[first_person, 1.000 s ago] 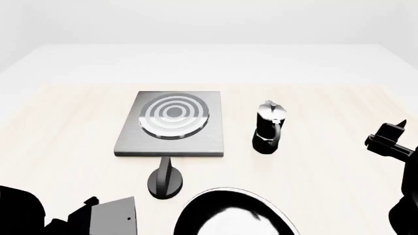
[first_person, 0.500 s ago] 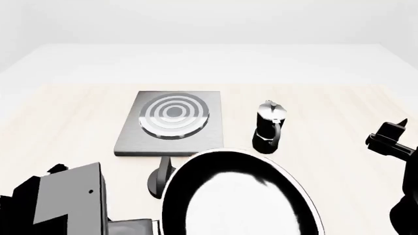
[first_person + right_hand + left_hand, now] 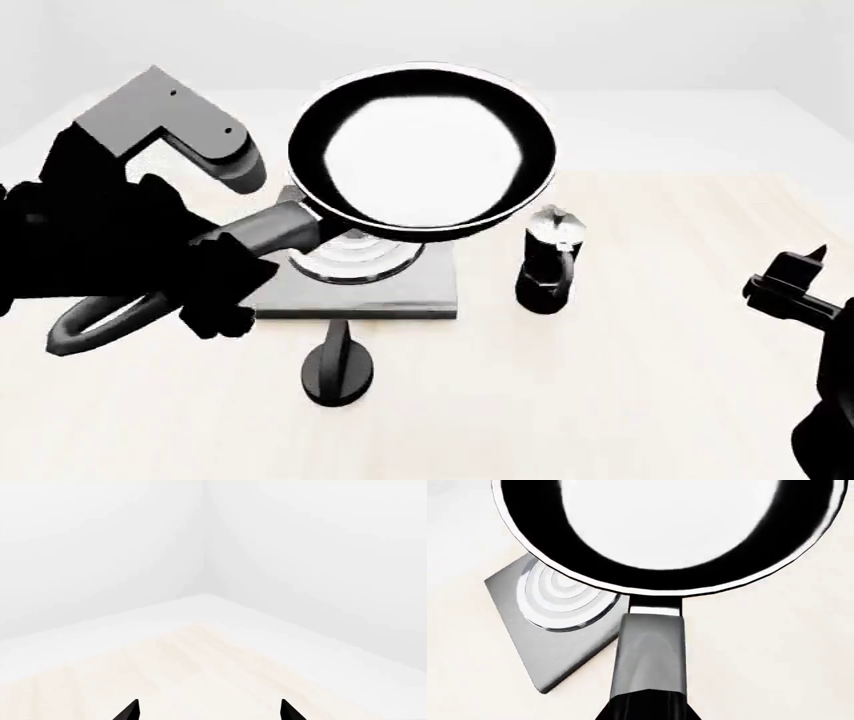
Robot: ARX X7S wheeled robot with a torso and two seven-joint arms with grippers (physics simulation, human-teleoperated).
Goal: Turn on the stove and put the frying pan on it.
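The frying pan (image 3: 420,150) is in the air, tilted, its glossy inside facing me, above and partly in front of the stove (image 3: 387,292). My left gripper (image 3: 200,265) is shut on the pan's long handle (image 3: 260,232); the handle's looped end sticks out behind my hand. In the left wrist view the pan (image 3: 680,525) fills the upper part and the handle (image 3: 649,650) runs back to my gripper, with the stove (image 3: 554,630) below it. The black round knob (image 3: 336,372) stands on the table in front of the stove. My right gripper (image 3: 801,282) is open and empty at the right, its fingertips (image 3: 132,711) wide apart.
A black-and-silver moka pot (image 3: 550,262) stands upright just right of the stove. The light wooden table (image 3: 641,380) stretches to a white floor and walls. The right wrist view shows only table surface (image 3: 200,670) and a room corner.
My left arm has lifted the pan from low at the table's front up and forward, over the stove. The right arm, knob and moka pot have not moved.
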